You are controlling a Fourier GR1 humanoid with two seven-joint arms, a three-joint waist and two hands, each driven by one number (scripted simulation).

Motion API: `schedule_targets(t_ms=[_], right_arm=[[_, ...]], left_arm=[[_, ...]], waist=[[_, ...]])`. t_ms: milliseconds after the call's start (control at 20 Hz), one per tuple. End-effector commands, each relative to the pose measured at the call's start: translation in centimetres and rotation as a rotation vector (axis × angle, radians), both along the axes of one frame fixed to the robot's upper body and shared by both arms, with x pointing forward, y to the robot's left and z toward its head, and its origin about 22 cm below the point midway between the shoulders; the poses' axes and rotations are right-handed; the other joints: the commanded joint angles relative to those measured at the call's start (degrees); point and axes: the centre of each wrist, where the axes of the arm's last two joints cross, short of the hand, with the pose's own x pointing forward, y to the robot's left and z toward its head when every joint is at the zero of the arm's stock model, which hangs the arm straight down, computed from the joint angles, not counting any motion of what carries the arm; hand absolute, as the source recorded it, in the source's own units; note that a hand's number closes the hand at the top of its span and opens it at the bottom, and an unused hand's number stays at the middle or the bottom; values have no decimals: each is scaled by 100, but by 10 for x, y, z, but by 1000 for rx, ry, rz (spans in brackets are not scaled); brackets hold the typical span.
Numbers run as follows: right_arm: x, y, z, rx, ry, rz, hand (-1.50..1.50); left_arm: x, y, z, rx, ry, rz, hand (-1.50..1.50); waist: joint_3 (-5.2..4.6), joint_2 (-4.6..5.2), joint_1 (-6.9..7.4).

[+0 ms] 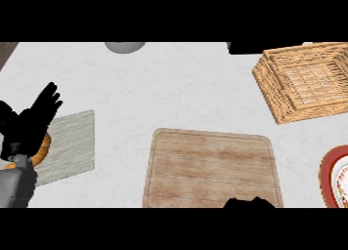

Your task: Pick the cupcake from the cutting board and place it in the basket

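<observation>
A pale marbled surface (169,93) fills the view. At lower centre lies a wooden cutting board (211,168) with rounded corners and a raised rim; its visible top is bare, and no cupcake shows on it or anywhere else in the frame. At the board's lower edge, a small part of the right hand (248,202) pokes up from the bottom of the frame, overlapping the board's near rim; too little of it shows to tell whether its fingers are apart or together, or whether it holds anything.

At the upper right sits a square woven wicker basket (278,83), turned at a slight angle, well apart from the board. At the right edge, lower down, part of a white plate with a red rim (328,168) is cut off by the frame.

At the left, the left hand (25,124) stands upright with fingers spread and straight, holding nothing, above a grey forearm (11,188). It overlaps a pale grey mat (70,144), and something orange (44,149) shows just beside the wrist. A grey round object (125,46) is cut off at the top edge.
</observation>
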Motion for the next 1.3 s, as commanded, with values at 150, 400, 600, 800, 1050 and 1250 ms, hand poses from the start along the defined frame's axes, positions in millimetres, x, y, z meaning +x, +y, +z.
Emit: schedule_targets(t_ms=[150,400,600,800,1050,1250], right_arm=[[-66,-47,18,277,68,88,150],[-79,-48,67,579,-38,131,150],[-85,-61,111,616,-175,33,150],[-79,-76,152,619,-201,-34,150],[-81,-75,177,609,-275,-130,150],[-69,-84,201,590,-335,-182,150]], left_arm=[[-2,-8,-5,-19,-8,0,0],[4,3,6,-1,-11,14,0],[-9,1,-4,-1,2,12,0],[-1,-4,0,-10,-14,-16,0],[0,-9,10,-11,-13,-22,0],[-5,11,5,14,-15,-24,0]], waist=[[17,52,-16],[16,36,-129],[11,30,-42],[7,68,38],[1,70,78],[-7,87,126]])
